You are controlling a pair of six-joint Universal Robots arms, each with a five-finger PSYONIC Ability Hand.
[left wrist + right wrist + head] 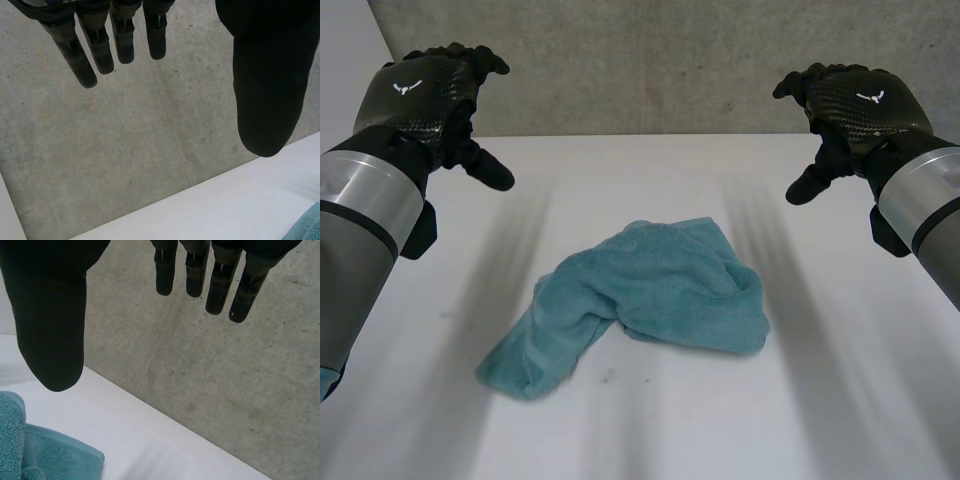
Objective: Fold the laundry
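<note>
A teal towel (640, 295) lies crumpled on the white table (620, 420), near the middle, with one end trailing toward the front left. My left hand (430, 95) hovers high above the table's back left, fingers straight and apart, holding nothing. My right hand (850, 105) hovers at the back right in the same pose, open and empty. Both hands are well clear of the towel. In the left wrist view a corner of the towel (305, 227) shows beyond the thumb (265, 85). In the right wrist view the towel's edge (45, 452) lies below the thumb (50, 320).
A grey concrete floor shows beyond the table's far edge. Bare white table surface surrounds the towel on all sides.
</note>
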